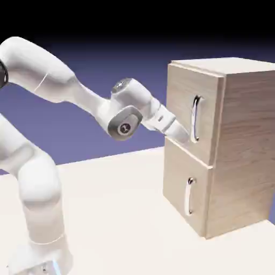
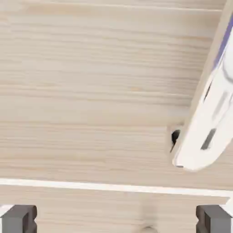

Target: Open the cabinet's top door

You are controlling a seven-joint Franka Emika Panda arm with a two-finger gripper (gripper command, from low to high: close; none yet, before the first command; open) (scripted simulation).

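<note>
The cabinet (image 1: 241, 145) is a tall light-wood box at the exterior view's right. Its top door (image 1: 182, 102) carries a curved silver handle (image 1: 196, 118). My gripper (image 1: 185, 137) is pressed close to the door's lower part, just left of the handle's bottom end. In the hand view the top door's wood (image 2: 91, 91) fills the picture, and the handle (image 2: 207, 127) runs along the right side. The two grey fingertips (image 2: 18, 218) stand far apart at the bottom corners. The gripper (image 2: 116, 220) is open with only wood between its fingers.
The shorter bottom door (image 1: 180, 185) with its small handle (image 1: 189, 196) sits under the top one. A pale seam (image 2: 113, 186) between the two doors crosses the hand view. The cabinet stands on the cream table (image 1: 118, 215).
</note>
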